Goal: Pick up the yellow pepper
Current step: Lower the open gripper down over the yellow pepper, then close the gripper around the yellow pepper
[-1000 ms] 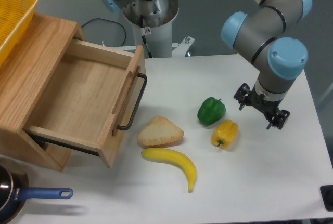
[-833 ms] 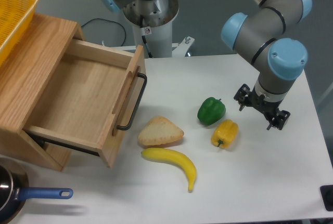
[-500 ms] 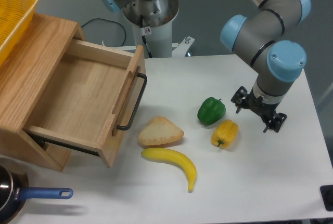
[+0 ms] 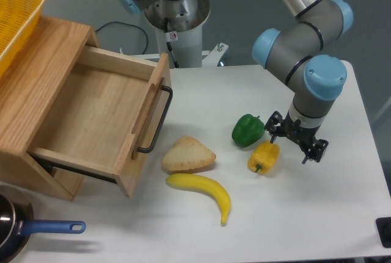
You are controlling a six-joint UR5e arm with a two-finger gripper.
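The yellow pepper lies on the white table, glossy yellow-orange with a short green stem at its lower end. My gripper hangs just above and to the right of it, its left finger close to the pepper's top. The fingers are spread and hold nothing. The green pepper sits just up-left of the yellow one.
A bread slice and a banana lie left of the peppers. An open wooden drawer with a black handle stands at the left. A yellow basket sits on the cabinet top. A blue-handled pan is at the bottom left.
My gripper has moved left and slightly down, from right of the yellow pepper to just above its right side. The objects have not moved.
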